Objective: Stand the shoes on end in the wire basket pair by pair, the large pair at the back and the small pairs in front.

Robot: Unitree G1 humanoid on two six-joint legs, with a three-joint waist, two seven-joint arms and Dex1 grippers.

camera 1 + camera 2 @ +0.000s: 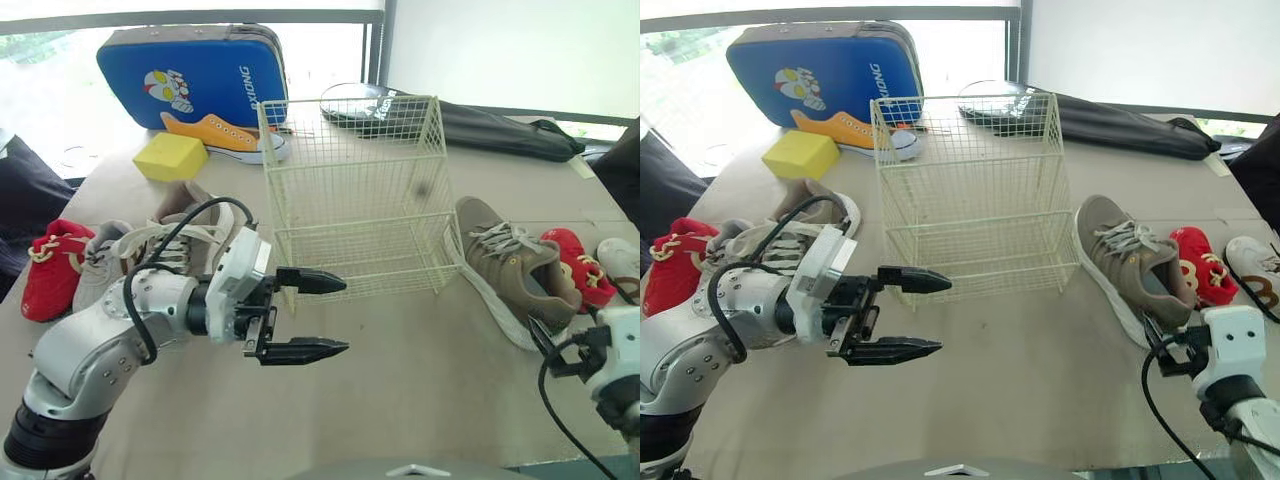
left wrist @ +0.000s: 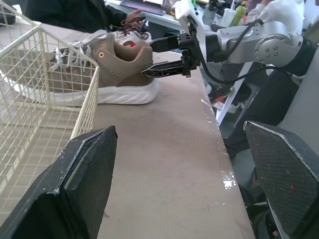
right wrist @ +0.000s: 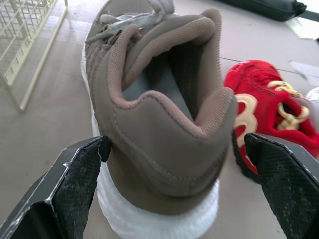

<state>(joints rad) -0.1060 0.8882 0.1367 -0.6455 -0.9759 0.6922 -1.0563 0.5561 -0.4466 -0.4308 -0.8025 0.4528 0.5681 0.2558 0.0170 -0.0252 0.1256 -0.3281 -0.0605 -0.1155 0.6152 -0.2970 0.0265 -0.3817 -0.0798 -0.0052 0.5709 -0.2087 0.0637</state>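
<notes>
The wire basket (image 1: 355, 190) stands empty mid-table. One large brown shoe (image 1: 515, 265) lies to its right, its mate (image 1: 185, 230) to its left. My right gripper (image 3: 175, 144) is open, a finger (image 3: 75, 189) on each side of the right brown shoe's heel (image 3: 164, 149). In front of the basket's left corner my left gripper (image 1: 340, 316) hovers open and empty. Small red shoes lie at the far left (image 1: 50, 265) and right (image 1: 580, 265). A grey small shoe (image 1: 98, 262) lies beside the left red one.
An orange sneaker (image 1: 225, 135), a yellow block (image 1: 170, 155) and a blue case (image 1: 190, 75) sit at the back left. A black bag (image 1: 490, 125) lies behind the basket. A white shoe (image 1: 622, 262) is at the right edge.
</notes>
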